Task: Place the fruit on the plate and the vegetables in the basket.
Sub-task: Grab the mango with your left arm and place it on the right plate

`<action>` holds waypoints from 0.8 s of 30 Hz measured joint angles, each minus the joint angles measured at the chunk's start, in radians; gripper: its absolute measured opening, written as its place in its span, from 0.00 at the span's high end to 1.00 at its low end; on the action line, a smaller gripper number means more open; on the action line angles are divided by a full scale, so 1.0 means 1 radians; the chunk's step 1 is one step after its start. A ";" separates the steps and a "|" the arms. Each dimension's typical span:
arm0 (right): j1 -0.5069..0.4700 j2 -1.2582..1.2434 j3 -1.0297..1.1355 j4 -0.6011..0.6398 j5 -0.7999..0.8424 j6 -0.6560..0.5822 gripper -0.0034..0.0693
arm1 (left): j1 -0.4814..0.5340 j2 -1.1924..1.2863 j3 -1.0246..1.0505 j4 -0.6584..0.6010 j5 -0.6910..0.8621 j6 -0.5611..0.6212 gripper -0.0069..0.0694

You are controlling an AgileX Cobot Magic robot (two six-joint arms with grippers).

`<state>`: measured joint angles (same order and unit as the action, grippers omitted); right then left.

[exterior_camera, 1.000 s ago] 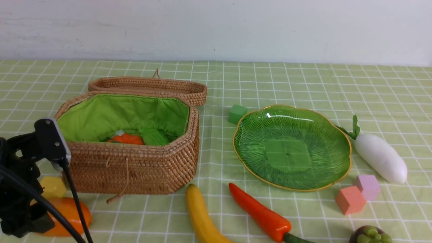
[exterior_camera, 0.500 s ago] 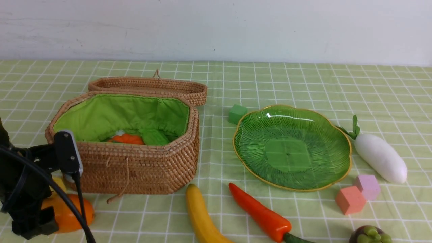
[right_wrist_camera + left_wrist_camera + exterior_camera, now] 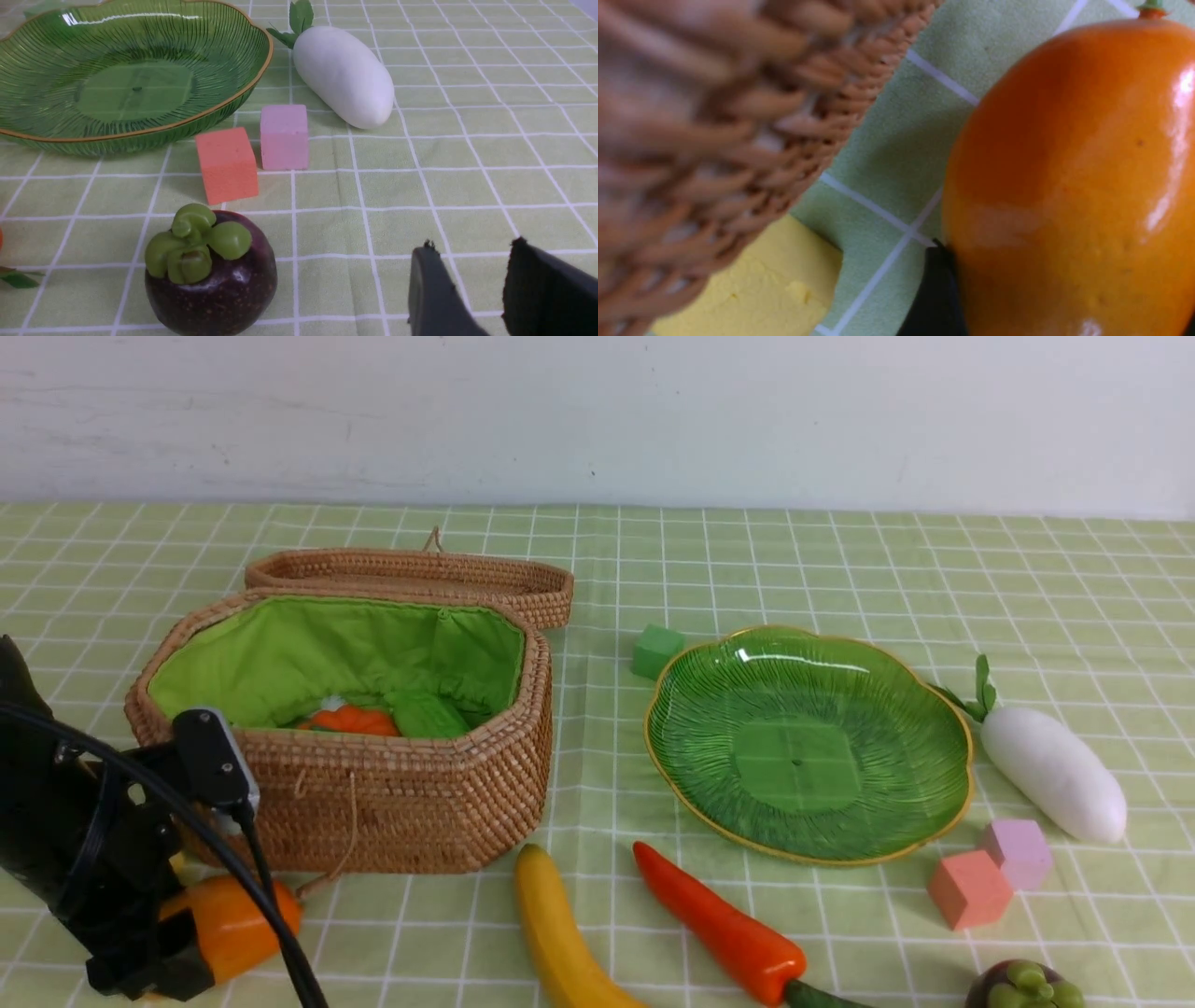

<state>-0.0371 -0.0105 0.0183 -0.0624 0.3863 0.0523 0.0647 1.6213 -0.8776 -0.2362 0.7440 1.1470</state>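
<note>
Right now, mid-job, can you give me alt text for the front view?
The left end effector sits low at the orange mango, just in front of the open wicker basket. The green plate is empty; banana, chili, radish and mangosteen lie on the checked cloth around it.

Three fruits (image 3: 560, 933) (image 3: 238, 924) (image 3: 1022, 987), perhaps four vegetables (image 3: 1055, 773) (image 3: 724, 926) (image 3: 428, 714) (image 3: 353, 720), four cubes (image 3: 656, 651) (image 3: 1018, 851) (image 3: 969, 889) (image 3: 752, 289), one basket (image 3: 392, 803), one plate (image 3: 803, 709)
</note>
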 joint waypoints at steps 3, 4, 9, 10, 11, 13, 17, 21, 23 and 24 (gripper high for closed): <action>0.000 0.000 0.000 0.000 0.000 0.000 0.62 | 0.000 0.000 0.000 -0.012 0.008 -0.009 0.17; 0.000 0.000 0.000 0.000 0.000 0.000 0.62 | 0.000 0.000 0.000 -0.014 0.010 -0.011 0.17; 0.000 0.000 0.000 -0.007 0.000 0.000 0.62 | 0.000 0.000 0.000 -0.025 0.044 -0.022 0.17; 0.000 0.000 0.000 -0.011 0.002 0.000 0.62 | 0.000 0.000 0.000 -0.026 0.050 -0.025 0.17; 0.000 0.000 0.000 -0.017 0.003 0.000 0.62 | 0.000 -0.003 0.000 -0.026 0.057 -0.032 0.17; 0.000 0.000 0.000 -0.030 0.004 0.000 0.62 | 0.000 -0.012 0.000 -0.027 0.070 -0.052 0.17; 0.000 0.000 0.000 -0.033 0.005 0.000 0.62 | 0.000 -0.047 0.000 -0.034 0.100 -0.093 0.17; 0.000 0.000 0.000 -0.033 0.005 0.000 0.62 | -0.001 -0.090 0.000 -0.081 0.144 -0.103 0.17; 0.000 0.000 0.000 -0.033 0.005 0.000 0.62 | -0.013 -0.119 0.000 -0.098 0.159 -0.105 0.17; 0.000 0.000 0.000 -0.033 0.005 0.000 0.62 | -0.032 -0.136 0.000 -0.103 0.176 -0.108 0.17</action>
<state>-0.0371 -0.0105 0.0183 -0.0956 0.3911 0.0523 0.0327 1.4848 -0.8776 -0.3390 0.9197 1.0389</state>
